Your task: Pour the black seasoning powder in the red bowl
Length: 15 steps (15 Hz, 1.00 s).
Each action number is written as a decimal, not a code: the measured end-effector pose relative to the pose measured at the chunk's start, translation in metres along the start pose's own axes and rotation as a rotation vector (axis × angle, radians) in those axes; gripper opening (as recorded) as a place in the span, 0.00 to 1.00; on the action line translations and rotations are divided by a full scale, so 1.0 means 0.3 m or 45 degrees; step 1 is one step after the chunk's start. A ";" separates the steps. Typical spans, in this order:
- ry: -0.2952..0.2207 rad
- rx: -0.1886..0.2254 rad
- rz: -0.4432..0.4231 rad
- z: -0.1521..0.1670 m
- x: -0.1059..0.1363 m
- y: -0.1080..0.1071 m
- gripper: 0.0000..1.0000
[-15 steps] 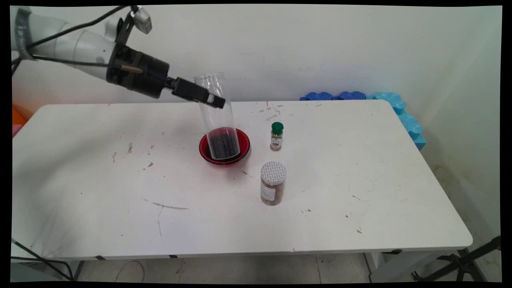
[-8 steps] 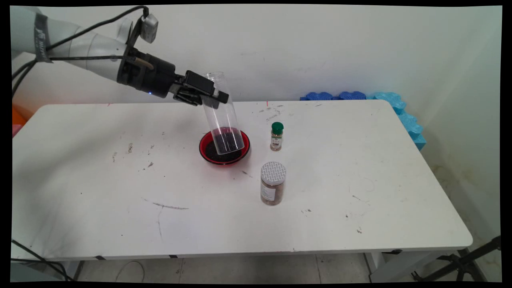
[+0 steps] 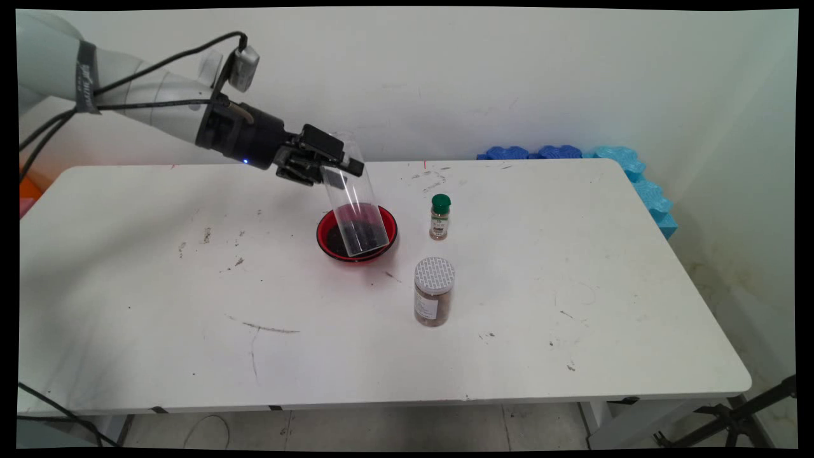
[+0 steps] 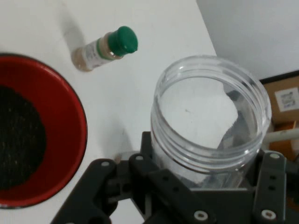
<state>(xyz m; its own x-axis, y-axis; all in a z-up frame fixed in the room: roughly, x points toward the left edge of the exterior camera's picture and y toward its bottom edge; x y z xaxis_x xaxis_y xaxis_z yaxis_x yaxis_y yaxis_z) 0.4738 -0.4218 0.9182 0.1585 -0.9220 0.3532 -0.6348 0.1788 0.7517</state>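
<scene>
The gripper carries a clear plastic jar tilted over the red bowl, its closed base hanging low above the bowl and its open mouth pointing up and away, so nothing looks to be spilling from it (it appears empty). The fingers are clamped round the jar just below its threaded rim. The bowl holds dark grains; just right of it stands a green-capped spice bottle, with a silver-lidded jar nearer the camera.

We see a white table, scuffed with dark marks. Near frame centre sits a red bowl of dark grains, right of it a green-capped spice bottle, lower down a white-lidded jar.
</scene>
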 end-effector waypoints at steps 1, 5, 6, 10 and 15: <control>0.001 -0.001 -0.059 0.004 -0.007 -0.010 0.00; -0.001 -0.009 -0.259 0.019 -0.029 -0.043 0.00; -0.002 -0.011 -0.305 0.024 -0.034 -0.051 0.00; -0.011 -0.032 -0.493 0.043 -0.054 -0.077 0.00; -0.034 -0.065 -0.692 0.066 -0.079 -0.096 0.00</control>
<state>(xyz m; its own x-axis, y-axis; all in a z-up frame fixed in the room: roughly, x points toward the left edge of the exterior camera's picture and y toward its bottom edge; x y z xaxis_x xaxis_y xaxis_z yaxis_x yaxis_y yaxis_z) 0.4733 -0.4118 0.8772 0.4338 -0.8946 -0.1072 -0.4292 -0.3099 0.8484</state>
